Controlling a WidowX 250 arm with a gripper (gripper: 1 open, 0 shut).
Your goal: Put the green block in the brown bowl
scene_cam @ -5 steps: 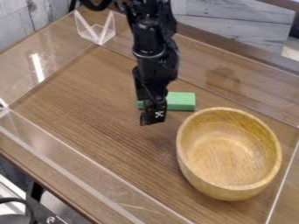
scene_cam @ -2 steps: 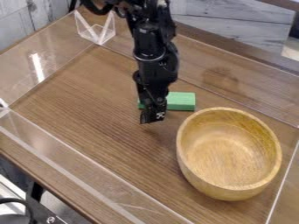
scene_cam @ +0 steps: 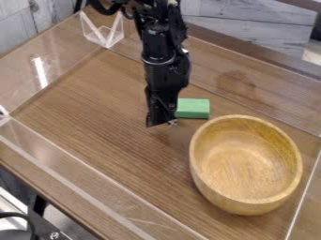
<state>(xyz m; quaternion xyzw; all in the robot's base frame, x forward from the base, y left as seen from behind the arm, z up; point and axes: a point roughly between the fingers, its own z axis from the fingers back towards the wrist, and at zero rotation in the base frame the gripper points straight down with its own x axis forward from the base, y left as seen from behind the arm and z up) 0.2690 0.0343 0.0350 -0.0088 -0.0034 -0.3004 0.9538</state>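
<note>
The green block [scene_cam: 194, 109] lies flat on the wooden table, just left of and behind the brown bowl [scene_cam: 246, 161]. My gripper [scene_cam: 160, 118] points straight down at the block's left end, held above the table. Its black fingers [scene_cam: 156, 111] hover drawn together in front of that end, which they hide. The block's right part sticks out toward the bowl. The bowl sits upright at the right front with nothing inside it.
A clear plastic wall [scene_cam: 75, 178] borders the wooden table [scene_cam: 88, 112] along the front and left. A clear triangular stand [scene_cam: 103, 33] sits at the back left. Bare wood lies left of the arm.
The fingers have stayed in a narrow stance in front of the block's left end. The hand has moved a little toward the back and turned, and the block still rests on the table.
</note>
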